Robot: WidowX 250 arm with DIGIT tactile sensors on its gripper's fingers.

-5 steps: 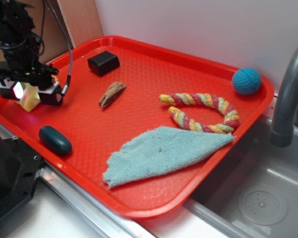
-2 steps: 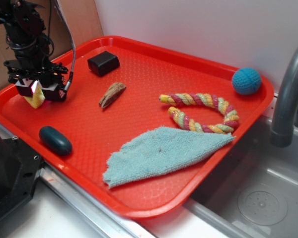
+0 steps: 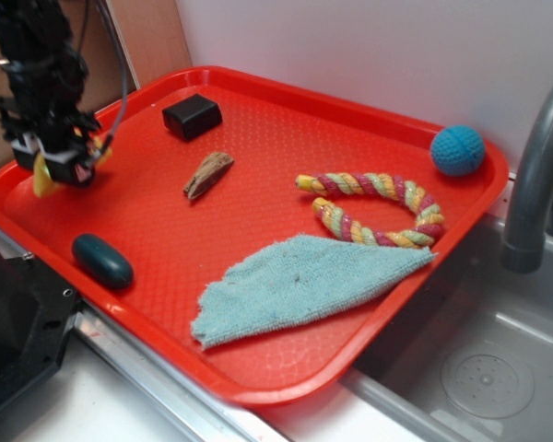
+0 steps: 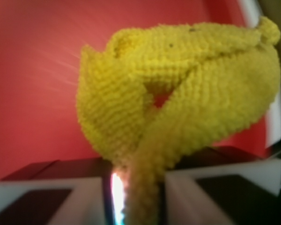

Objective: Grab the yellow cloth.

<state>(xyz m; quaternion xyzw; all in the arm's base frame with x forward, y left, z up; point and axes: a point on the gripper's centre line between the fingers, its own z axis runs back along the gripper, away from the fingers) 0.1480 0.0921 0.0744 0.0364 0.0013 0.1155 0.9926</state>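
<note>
1. Exterior: black pincer (image 3: 55, 164) at the red plastic tray's (image 3: 286, 110) 9 o'clock edge; only a sliver of the mustard-yellow terry cloth (image 3: 42, 177) shows.
2. Wrist: cloth (image 4: 178, 89) bunched, pinched between the pincer's closed jaws, hanging over the tray.

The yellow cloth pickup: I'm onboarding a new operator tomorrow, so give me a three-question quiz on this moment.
1. True or false: the gripper is shut on the yellow cloth.
2. Which thing lies closest to the gripper on the red tray?
A. the blue ball
B. the dark teal oval
C. the rope ring
3. Fill in: the light blue towel lies flat near the tray's ____ edge, just below the rope ring.

Key
1. True; the wrist view shows the cloth pinched between the fingers, bunched up in front of them.
2. B
3. front
</note>
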